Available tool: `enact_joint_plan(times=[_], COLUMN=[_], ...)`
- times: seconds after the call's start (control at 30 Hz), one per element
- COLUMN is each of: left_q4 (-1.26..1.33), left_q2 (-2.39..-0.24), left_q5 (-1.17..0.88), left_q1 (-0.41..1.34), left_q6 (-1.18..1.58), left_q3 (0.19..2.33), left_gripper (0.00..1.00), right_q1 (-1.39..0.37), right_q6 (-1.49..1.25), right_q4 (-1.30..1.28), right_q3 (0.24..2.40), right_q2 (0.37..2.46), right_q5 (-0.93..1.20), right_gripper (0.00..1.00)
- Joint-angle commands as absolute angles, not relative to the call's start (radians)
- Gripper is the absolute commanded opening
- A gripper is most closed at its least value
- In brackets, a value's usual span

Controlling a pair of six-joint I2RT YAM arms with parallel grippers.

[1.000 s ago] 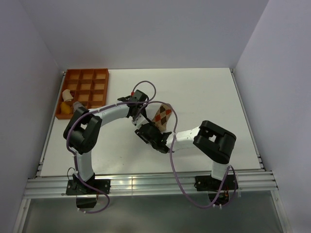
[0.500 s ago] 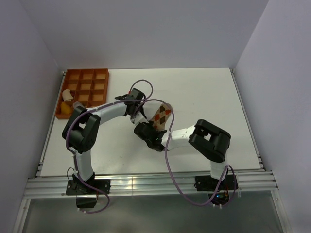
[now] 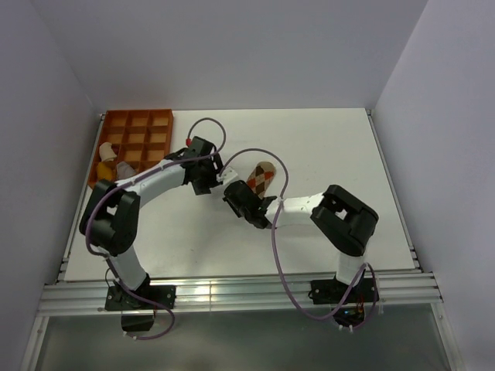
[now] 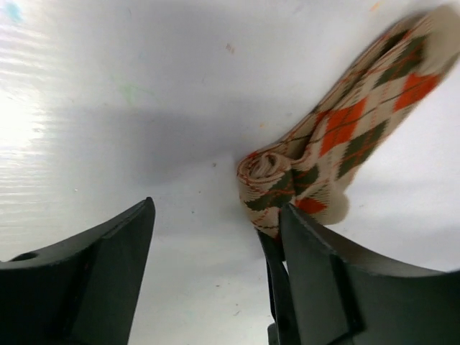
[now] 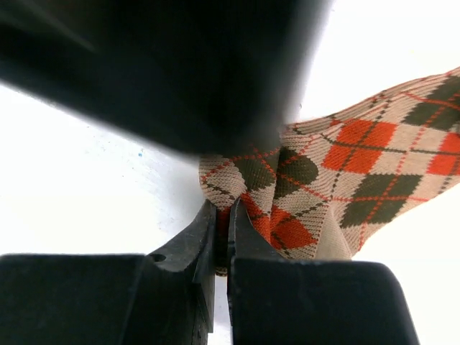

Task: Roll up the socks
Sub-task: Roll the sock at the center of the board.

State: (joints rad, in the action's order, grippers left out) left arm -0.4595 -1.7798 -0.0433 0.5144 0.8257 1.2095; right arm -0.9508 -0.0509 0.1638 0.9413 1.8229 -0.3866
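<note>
Where the near middle of the white desk (image 3: 340, 154) lies under both wrists, the right claw (image 5: 221, 219) is clamped on the rolled end of the argyle sock (image 5: 359, 158). Its two dark fingers (image 5: 188, 251) nearly meet, with a fold of tan, red and brown knit pinched between them. From that roll the rest of the sock runs flat on the desk, away toward the far right, its diamonds facing up. Just beyond and to the left, the left claw (image 4: 215, 215) points at the same rolled end with its jaws set wide apart and nothing between them. The little coil sits just beside the tip of one finger, closer to that one than to the other; whether they touch I cannot tell. At the far left corner of the desk stands an orange tray (image 3: 138, 116) split into a grid of small compartments. A pale bundle (image 3: 107, 157) lies in its near left cells, too small to make out
</note>
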Motion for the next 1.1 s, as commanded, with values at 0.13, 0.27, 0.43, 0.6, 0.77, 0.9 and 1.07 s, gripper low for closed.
enact_joint_plan(times=[0.13, 0.27, 0.43, 0.6, 0.77, 0.9, 1.07], left_q4=[-0.249, -0.122, 0.027, 0.133, 0.222, 0.256, 0.282], left_q2=[-1.528, -1.416, -1.374, -1.385, -1.416, -1.456, -1.525], left_q5=[0.028, 0.02, -0.035, -0.041, -0.034, -0.044, -0.06], left_q1=[0.445, 0.43, 0.431, 0.459, 0.5, 0.522, 0.535], left_q6=[0.92, 0.94, 0.979, 1.0, 1.006, 1.019, 1.031], left_q3=[1.033, 0.87, 0.746, 0.684, 0.66, 0.647, 0.653], left_gripper=[0.8, 0.79, 0.78, 0.77, 0.78, 0.78, 0.77], right_q1=[-0.845, -0.778, -0.697, -0.637, -0.571, -0.546, -0.505], right_q6=[-0.11, -0.164, -0.244, -0.313, -0.411, -0.455, -0.558], right_q4=[0.022, 0.02, 0.054, 0.083, 0.172, 0.187, 0.281], right_q3=[0.949, 0.969, 0.977, 0.994, 0.97, 0.971, 0.947], right_q2=[1.781, 1.784, 1.819, 1.878, 1.92, 1.942, 1.991], right_q5=[-0.019, 0.181, 0.342, 0.516, 0.695, 0.729, 0.818], right_gripper=[0.0, 0.0, 0.0, 0.0, 0.0, 0.0, 0.0])
